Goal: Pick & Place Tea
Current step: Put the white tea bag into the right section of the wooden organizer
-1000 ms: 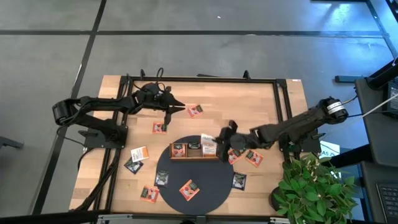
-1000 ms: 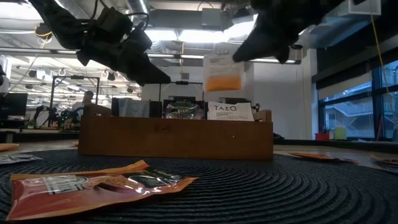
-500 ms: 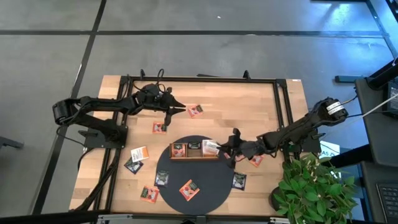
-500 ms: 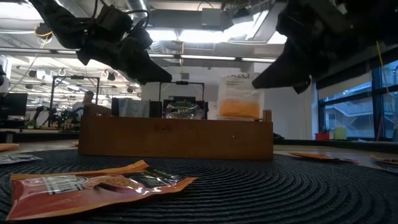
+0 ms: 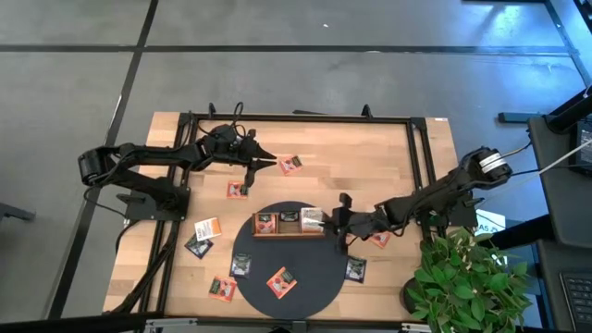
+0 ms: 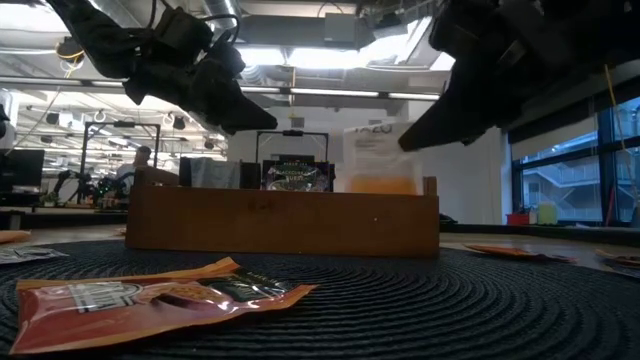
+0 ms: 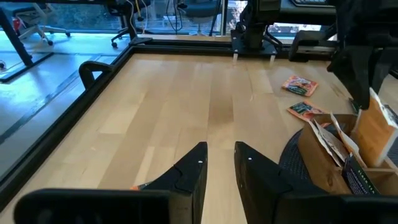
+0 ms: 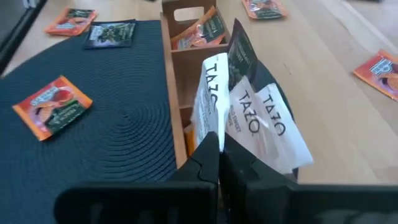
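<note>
**Operator:** My right claw [image 8: 219, 154] is clamped on a white tea sachet [image 8: 208, 99] with an orange patch, held upright in the end compartment of the wooden tray [image 5: 289, 223] nearest that arm.

**Colleague:** What else is in there?

**Operator:** Two more white sachets [image 8: 264, 127] lean beside it; a black one [image 8: 241, 53] stands behind them. The tray sits on the round dark mat [image 5: 319, 264], with an orange-red sachet [image 5: 281, 281] lying flat on the weave.

**Colleague:** And the other arm?

**Operator:** My left claw [image 5: 270, 163] hangs over the bare desk [image 5: 370, 157] well away, fingers slightly apart, holding nothing. Loose sachets [image 5: 290, 165] lie scattered around.
</note>
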Robot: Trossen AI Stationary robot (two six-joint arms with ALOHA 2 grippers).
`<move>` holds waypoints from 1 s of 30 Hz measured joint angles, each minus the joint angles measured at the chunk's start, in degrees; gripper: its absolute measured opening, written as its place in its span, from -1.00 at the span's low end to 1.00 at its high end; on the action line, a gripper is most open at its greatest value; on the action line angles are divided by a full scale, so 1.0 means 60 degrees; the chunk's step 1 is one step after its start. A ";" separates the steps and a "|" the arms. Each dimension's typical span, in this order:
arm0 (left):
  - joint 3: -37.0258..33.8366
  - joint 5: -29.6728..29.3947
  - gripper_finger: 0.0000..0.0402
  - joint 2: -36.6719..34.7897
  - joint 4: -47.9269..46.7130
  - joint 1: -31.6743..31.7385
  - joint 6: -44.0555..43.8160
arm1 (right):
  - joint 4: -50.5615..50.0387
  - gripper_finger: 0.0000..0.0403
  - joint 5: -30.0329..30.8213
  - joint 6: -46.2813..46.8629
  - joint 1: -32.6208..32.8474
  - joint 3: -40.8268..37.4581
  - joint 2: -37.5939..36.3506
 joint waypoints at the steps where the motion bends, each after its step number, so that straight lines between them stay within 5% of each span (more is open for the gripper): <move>1: 0.0000 -0.0002 -0.62 0.0000 -0.0001 0.0000 0.0000 | 0.0033 -0.98 0.0002 -0.0096 -0.0023 0.0066 0.0104; 30: 0.0011 -0.0029 -0.62 0.0000 -0.0019 0.0000 0.0117 | -0.0334 -0.97 -0.0313 0.0150 -0.0034 0.0341 0.0863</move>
